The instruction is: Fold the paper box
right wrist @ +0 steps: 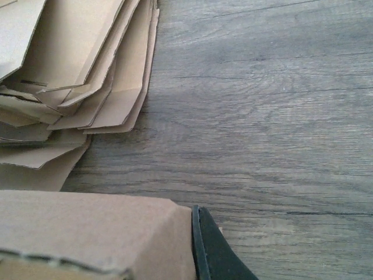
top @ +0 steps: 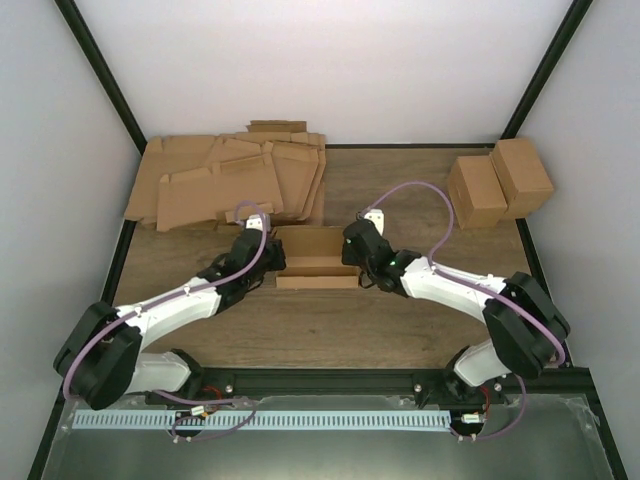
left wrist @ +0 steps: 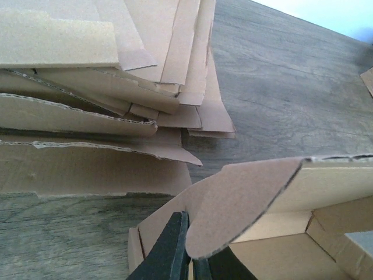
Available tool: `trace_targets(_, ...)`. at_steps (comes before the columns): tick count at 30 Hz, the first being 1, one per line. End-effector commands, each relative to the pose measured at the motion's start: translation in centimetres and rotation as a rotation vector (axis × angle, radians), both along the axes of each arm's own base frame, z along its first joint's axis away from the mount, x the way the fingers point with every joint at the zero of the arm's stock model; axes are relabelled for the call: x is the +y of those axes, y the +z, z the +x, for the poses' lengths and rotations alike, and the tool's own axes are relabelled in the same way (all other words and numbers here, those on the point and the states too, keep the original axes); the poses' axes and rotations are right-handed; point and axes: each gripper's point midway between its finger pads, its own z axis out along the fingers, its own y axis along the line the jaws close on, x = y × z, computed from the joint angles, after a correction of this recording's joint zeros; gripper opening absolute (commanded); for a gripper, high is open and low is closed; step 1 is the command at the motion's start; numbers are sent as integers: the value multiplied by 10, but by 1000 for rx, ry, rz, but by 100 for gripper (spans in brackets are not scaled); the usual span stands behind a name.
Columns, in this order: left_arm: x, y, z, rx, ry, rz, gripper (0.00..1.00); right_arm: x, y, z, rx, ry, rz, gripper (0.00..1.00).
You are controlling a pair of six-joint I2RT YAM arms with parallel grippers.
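Wooden tabletop (top: 330, 330), white walls (top: 330, 60). Shallow brown cardboard paper box (top: 318, 262) sits mid-frame in top view, part erected. Left gripper (left wrist: 192, 262) pinches its rounded side flap (left wrist: 245, 204); right gripper (top: 350, 258) is closed on the opposite end wall (right wrist: 87, 233), inner finger hidden. Risk: uneven pull tears the flap or drags the box into the flat cardboard sheets (top: 235, 180) upper left.

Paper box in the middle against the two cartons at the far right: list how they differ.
The paper box is wide, shallow and open on top; the two cartons are taller, closed blocks. The paper box has a rounded flap standing loose; the two cartons show no loose flaps. The paper box lies mid-table with the left gripper and right gripper at its ends; the two cartons stand untouched. Both are plain brown cardboard.
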Motion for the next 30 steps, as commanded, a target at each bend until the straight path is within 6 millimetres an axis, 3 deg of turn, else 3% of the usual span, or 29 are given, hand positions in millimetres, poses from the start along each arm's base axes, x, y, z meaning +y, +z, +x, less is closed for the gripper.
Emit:
trace_targets(1, -27, 17, -2, -27, -71, -108, 4, 18, 5, 4, -8, 23, 67, 1)
trace_targets(9, -28, 10, -22, 31, -126, -136, 5, 10, -3, -13, -27, 115, 23, 1)
trace_targets(15, -28, 0, -46, 101, -154, -213, 19, -1, -14, -29, -52, 161, 16, 1)
trace_targets(18, -22, 12, -52, 96, -151, -209, 36, -2, -16, -32, -72, 200, -12, 1)
trace_targets(23, -2, 51, -59, 68, -127, -130, 69, -1, -15, -32, -97, 238, -58, 1)
trace_targets(27, 2, 84, -65, 40, -176, -71, 83, 1, -13, -31, -114, 265, -78, 1)
trace_targets(30, -3, 104, -65, 10, -269, 24, 85, 2, -13, -31, -119, 281, -94, 1)
